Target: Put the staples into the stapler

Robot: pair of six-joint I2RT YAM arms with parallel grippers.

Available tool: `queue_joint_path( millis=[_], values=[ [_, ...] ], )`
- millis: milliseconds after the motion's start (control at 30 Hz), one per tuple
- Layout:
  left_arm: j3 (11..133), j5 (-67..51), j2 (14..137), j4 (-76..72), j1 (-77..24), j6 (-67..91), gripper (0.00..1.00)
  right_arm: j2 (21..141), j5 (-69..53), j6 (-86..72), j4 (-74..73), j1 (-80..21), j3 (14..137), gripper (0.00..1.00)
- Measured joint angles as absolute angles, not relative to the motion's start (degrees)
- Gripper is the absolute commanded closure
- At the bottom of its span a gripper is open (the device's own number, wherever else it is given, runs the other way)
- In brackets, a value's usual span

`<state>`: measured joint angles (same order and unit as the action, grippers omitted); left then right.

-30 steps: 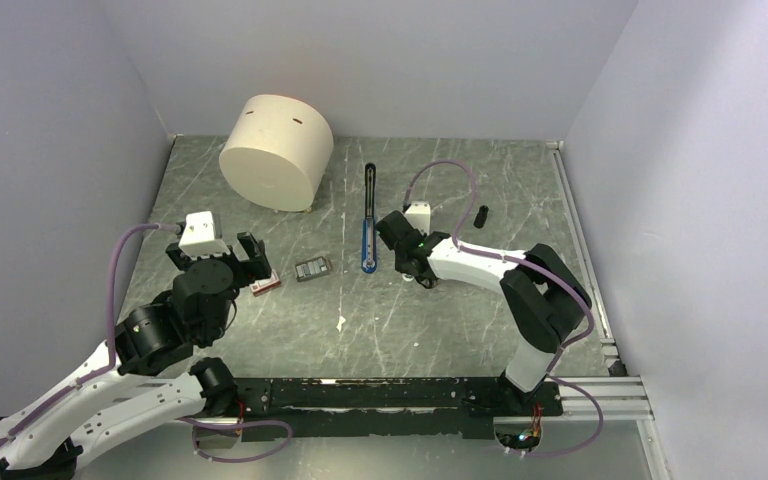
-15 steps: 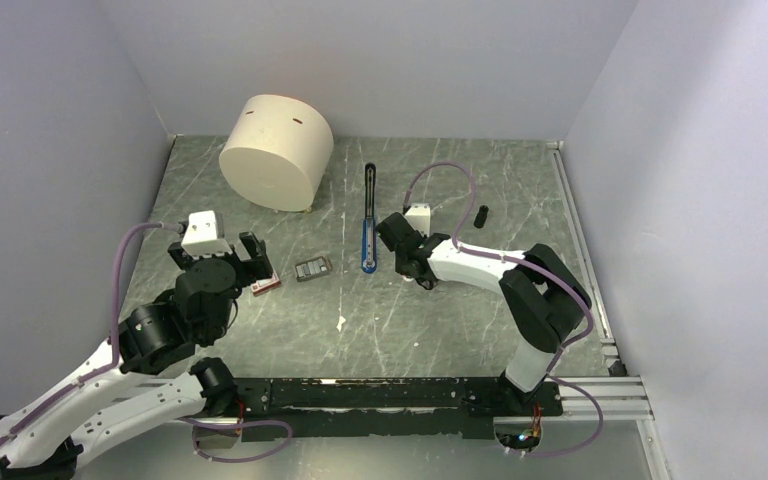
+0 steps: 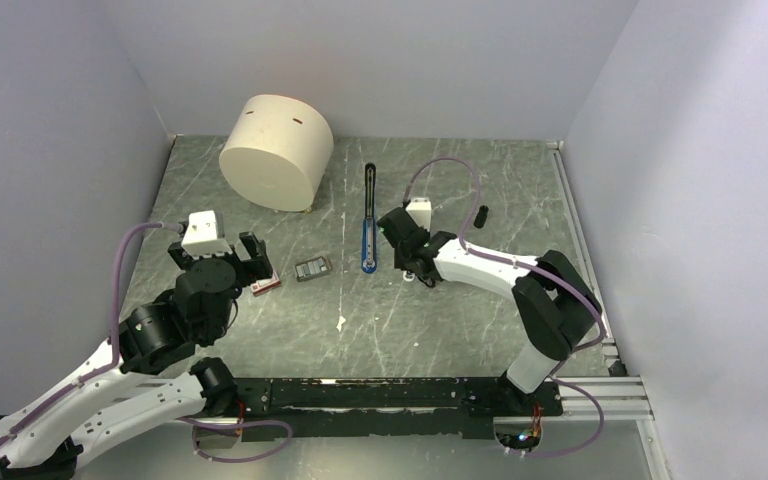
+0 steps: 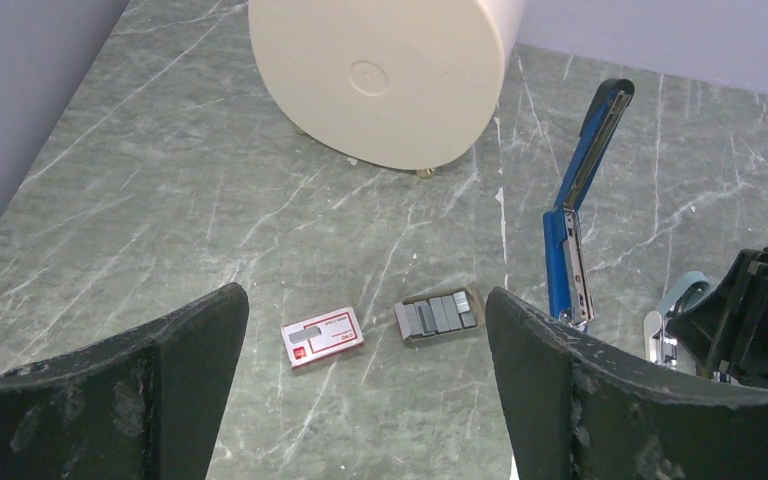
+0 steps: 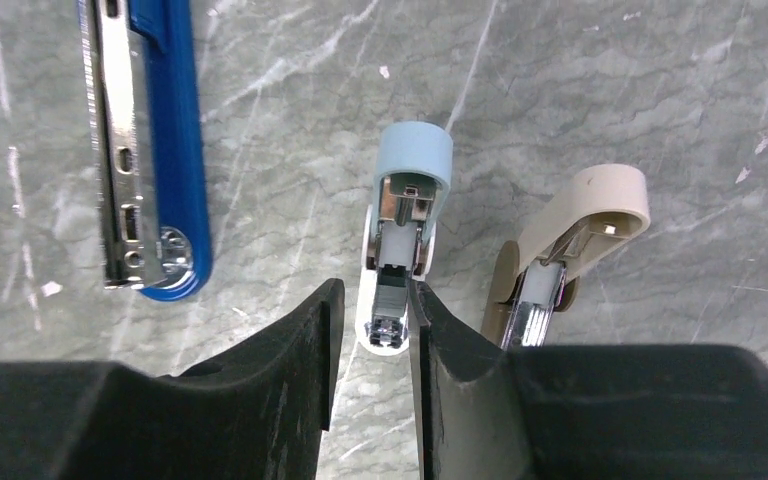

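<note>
The blue stapler [image 3: 367, 243] lies opened flat mid-table, its black arm [image 3: 370, 185] stretched toward the back. It also shows in the left wrist view [image 4: 578, 205] and the right wrist view [image 5: 168, 140]. The grey staples [image 3: 312, 269] sit in an open tray left of it, with the red-and-white box [image 3: 266, 284] beside them. In the left wrist view the staples [image 4: 438, 316] and the box [image 4: 323, 337] lie ahead of my left gripper [image 4: 362, 305], which is wide open and empty. My right gripper [image 5: 375, 300] is narrowly open around the near end of a small opened pale-blue stapler.
A big cream cylinder [image 3: 277, 150] stands at the back left. A small opened beige stapler lies right of the pale-blue one. A small black cylinder [image 3: 482, 215] lies at the right. Grey walls close in three sides.
The right arm's elbow has swung a little to the right and its gripper has shifted slightly. The left arm, stapler and staples have not moved.
</note>
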<state>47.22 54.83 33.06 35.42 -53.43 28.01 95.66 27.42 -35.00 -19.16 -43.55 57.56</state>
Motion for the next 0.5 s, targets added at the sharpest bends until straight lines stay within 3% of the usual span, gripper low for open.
queue_joint_path(
  millis=[300,500],
  values=[
    [47.22,54.83,33.06,35.40,-53.43,27.97,0.08,93.12,22.28,-31.42,-17.63,-43.57,58.72,0.83],
    [47.22,54.83,33.06,35.40,-53.43,27.83,0.08,93.43,16.91,-29.04,-15.16,-46.19,59.46,0.73]
  ],
)
